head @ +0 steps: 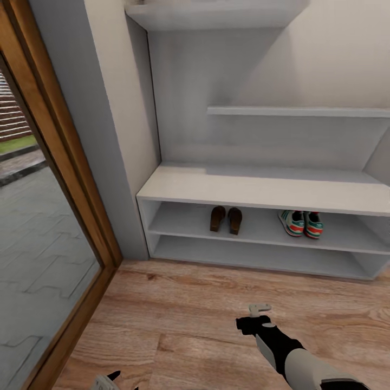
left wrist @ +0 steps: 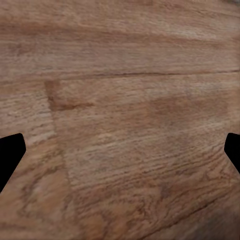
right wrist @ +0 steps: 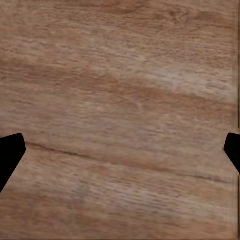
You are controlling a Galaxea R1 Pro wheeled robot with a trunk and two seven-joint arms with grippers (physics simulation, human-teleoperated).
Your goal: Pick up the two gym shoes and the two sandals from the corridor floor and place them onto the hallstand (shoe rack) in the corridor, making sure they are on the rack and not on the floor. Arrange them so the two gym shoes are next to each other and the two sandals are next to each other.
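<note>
All four shoes are sitting on the shoe rack, so the job is looking finished.

The big pale shoe rack [head: 260,192] is standing against the wall, and the wood floor [head: 179,314] in front of it is showing no shoes. On its upper open shelf the two sandals [head: 226,219] are lying side by side, and the two gym shoes [head: 301,223] are lying side by side further along, well apart from the sandals. I think nothing more needs picking up; the next move is just keeping the arms back. The right gripper [head: 259,313] is hanging over the floor, well away from the rack, with its fingers spread wide and holding nothing. The left gripper [head: 111,379] is hanging low over the floor too, also wide and holding nothing.
</note>
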